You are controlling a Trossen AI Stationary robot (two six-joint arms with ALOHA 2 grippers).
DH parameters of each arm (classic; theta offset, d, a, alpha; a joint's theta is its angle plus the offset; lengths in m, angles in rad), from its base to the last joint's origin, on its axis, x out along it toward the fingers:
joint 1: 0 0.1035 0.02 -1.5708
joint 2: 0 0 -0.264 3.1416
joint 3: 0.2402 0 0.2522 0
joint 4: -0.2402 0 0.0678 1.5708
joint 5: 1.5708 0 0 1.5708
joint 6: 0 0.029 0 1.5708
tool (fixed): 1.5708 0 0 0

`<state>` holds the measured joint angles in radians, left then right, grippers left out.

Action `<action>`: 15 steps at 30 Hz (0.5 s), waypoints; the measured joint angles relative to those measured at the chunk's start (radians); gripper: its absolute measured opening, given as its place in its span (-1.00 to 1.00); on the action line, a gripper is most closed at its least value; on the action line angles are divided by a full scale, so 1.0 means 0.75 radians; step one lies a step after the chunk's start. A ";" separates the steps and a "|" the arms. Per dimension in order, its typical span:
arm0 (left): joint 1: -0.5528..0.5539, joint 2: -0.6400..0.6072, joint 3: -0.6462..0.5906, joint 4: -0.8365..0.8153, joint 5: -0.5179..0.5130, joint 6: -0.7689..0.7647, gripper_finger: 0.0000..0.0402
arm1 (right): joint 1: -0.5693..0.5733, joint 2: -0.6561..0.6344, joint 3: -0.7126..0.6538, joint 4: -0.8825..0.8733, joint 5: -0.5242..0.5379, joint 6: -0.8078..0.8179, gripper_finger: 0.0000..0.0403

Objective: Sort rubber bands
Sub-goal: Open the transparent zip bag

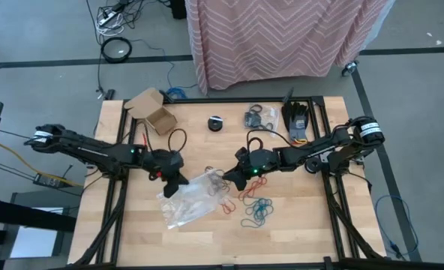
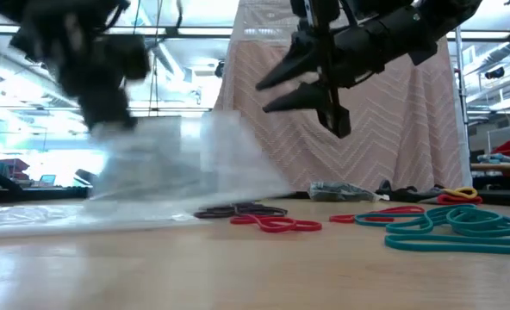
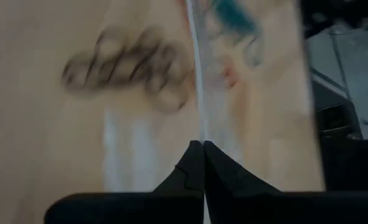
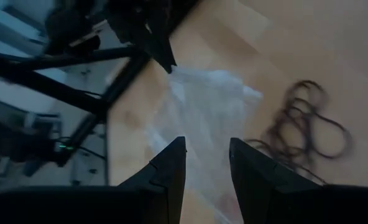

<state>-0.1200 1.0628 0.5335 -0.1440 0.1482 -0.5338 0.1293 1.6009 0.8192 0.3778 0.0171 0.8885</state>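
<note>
A clear plastic bag [image 1: 192, 199] is in the air over the table's middle, held at its left end, where my left gripper [image 1: 175, 180] is shut on it. My right gripper [image 1: 232, 177] hangs open above the bag's right end and touches nothing; its fingers [image 2: 311, 90] are well clear of the wood. Loose rubber bands lie on the table to the right of the bag: black ones [image 1: 219, 177], red ones [image 1: 232, 202] and teal ones [image 1: 259, 211]. The low view shows the same red bands [image 2: 276, 224] and teal bands [image 2: 457, 226]. My left gripper pinches the bag's left edge [image 3: 200, 124] between its two shut fingertips, coming at it slanting down from the table's left side. That end of the bag [image 2: 177, 155] is lifted off the table. The rest of the bag [image 2: 31, 215] hangs in the air too; another clear bag lies on the wood.
At the back of the table stand an open cardboard box [image 1: 154, 111], a small black disc [image 1: 216, 122], another clear bag with bands [image 1: 259, 116] and a black object [image 1: 295, 120]. A stand draped in pink cloth [image 1: 282, 37] is beyond the far edge.
</note>
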 joint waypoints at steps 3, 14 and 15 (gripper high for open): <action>0.000 -0.001 0.192 -0.138 0.013 0.138 -0.99 | -0.017 0.000 0.000 0.134 -0.067 0.000 -0.43; 0.030 -0.002 0.785 -0.704 -0.215 0.515 -1.00 | -0.070 -0.272 0.141 0.214 -0.067 -0.235 -0.43; 0.035 -0.002 0.817 -0.712 -0.227 0.534 -1.00 | -0.072 -0.300 0.165 0.188 -0.052 -0.273 -0.43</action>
<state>-0.0941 1.0611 1.1462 -0.6781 -0.0218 -0.1336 0.0752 1.3756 0.9432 0.5186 -0.0216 0.6838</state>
